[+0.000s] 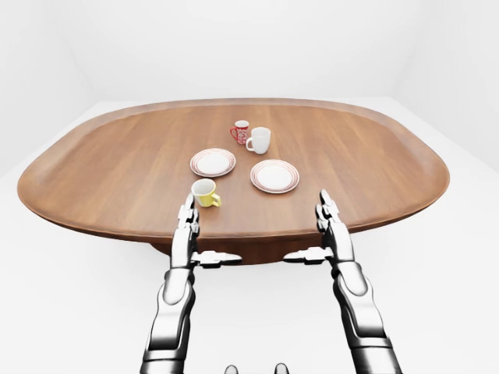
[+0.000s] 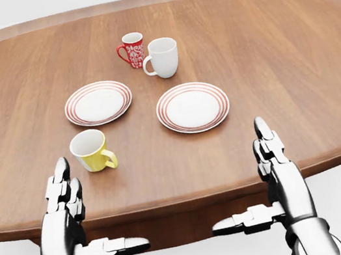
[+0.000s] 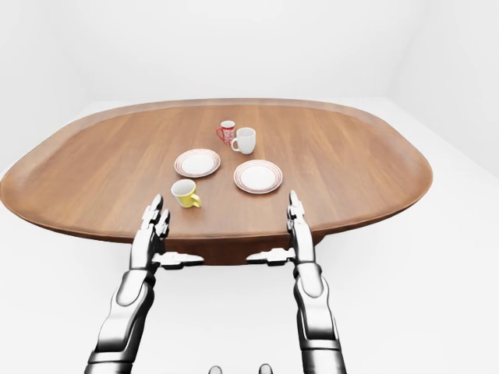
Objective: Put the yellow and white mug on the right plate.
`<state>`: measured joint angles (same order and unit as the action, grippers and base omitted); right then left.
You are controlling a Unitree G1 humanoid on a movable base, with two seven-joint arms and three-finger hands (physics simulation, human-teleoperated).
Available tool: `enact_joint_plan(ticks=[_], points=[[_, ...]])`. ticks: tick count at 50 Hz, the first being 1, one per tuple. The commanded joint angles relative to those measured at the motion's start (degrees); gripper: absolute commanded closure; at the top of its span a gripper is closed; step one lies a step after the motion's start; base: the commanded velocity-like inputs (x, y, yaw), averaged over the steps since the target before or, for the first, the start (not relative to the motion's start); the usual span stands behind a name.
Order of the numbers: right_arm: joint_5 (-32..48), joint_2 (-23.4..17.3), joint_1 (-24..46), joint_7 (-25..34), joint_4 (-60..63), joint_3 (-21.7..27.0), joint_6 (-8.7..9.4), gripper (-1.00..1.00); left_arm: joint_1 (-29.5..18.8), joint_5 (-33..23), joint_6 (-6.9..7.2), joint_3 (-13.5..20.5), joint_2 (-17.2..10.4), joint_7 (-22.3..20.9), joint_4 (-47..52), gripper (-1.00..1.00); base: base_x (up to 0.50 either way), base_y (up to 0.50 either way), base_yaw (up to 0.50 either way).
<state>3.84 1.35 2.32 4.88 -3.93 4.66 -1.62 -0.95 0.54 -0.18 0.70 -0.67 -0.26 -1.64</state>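
I see yellow and white mug (image 2: 90,151) upright on table (image 2: 294,79), handle toward lower right in head view, at 7 o'clock of left plate (image 2: 98,102), 9 o'clock of right plate (image 2: 192,106). My left hand (image 2: 64,200) just below mug, fingers straight, thumb out, holding nothing. My right hand (image 2: 274,165) likewise spread, empty, at table edge. White mug (image 2: 162,57) and red mug (image 2: 132,49) at 12 o'clock of plates.

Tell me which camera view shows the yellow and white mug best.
The head view: the yellow and white mug appears largest there, with its white inside and its handle, pointing to the view's right, clearly visible. The left-eye and right-eye views show the same mug much smaller, just above the left robot hand, with less detail.
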Motion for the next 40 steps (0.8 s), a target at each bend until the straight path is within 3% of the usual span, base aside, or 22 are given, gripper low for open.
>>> enact_joint_plan(ticks=[1, 7, 13, 20, 34, 40], points=[[-1.8, 0.5, -1.8, -0.1, 3.3, 0.6, 1.38, -1.0, 1.2, 0.8, 0.39, 1.2, -0.6, -1.7, 2.4, -1.0, 0.0, 0.0, 0.0], [-4.5, -1.7, -1.6, -2.3, 2.1, -1.8, 1.0, -1.0, 1.1, 0.3, 0.37, 1.1, -0.3, -1.8, 2.3, -1.0, 0.0, 0.0, 0.0], [-4.7, -2.2, -1.8, -2.7, 2.6, -2.6, 1.32, -1.0, 1.8, 0.2, 1.42, 1.1, -0.3, -1.8, 4.5, -1.0, 0.0, 0.0, 0.0], [-5.0, -2.5, -2.4, -1.3, 3.0, -3.0, 0.3, -1.0, 3.5, 0.1, 2.79, 1.1, -0.2, -2.0, 8.5, -1.0, 0.0, 0.0, 0.0], [-4.9, -2.3, -2.6, -0.8, 2.7, -3.0, -0.59, -1.0, 5.1, -0.3, 3.33, 0.7, 0.1, -2.1, 11.6, -1.0, 0.06, 0.48, 0.0], [-5.5, -2.3, -2.3, -0.7, 2.5, -2.9, -0.21, -1.0, 6.7, -0.4, 4.49, 0.1, 0.3, -2.3, 15.1, -1.0, 0.36, 0.36, 0.0]])
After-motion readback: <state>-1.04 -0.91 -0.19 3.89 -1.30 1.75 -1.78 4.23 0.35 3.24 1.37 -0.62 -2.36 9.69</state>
